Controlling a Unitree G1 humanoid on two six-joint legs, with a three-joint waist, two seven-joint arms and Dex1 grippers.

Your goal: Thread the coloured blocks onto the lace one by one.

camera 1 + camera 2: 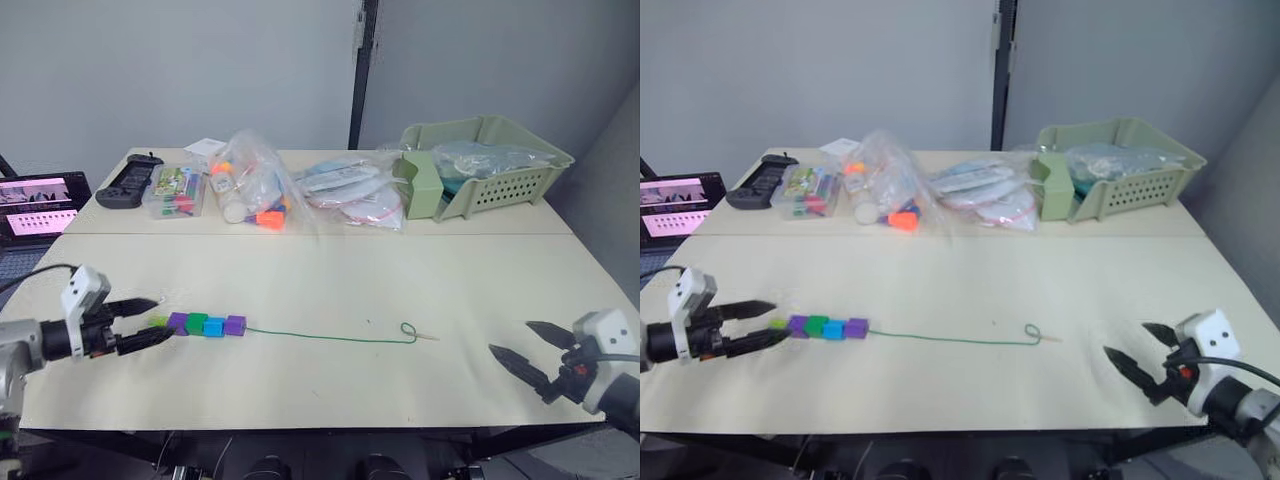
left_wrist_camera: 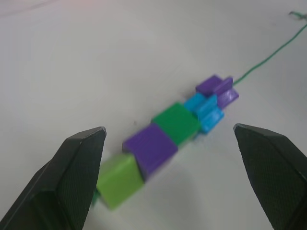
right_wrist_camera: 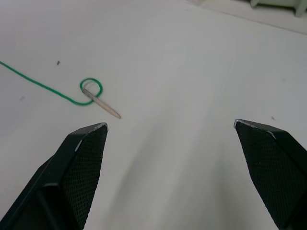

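Several coloured blocks (image 1: 197,323) lie in a row on the table: lime green, purple, dark green, blue, purple. The green lace (image 1: 320,336) runs out of the last purple block to the right and ends in a small loop with a pale stiff tip (image 3: 106,107). My left gripper (image 1: 148,321) is open at the lime green end of the row, its fingers either side of that block (image 2: 117,179). My right gripper (image 1: 525,345) is open low over the table, well right of the lace tip, with nothing in it.
At the back of the cream table (image 1: 330,280) stand a green basket (image 1: 487,168), plastic bags of toy pieces (image 1: 255,190), a small clear box (image 1: 176,192) and a black controller (image 1: 128,182). A screen (image 1: 40,205) sits off the left edge.
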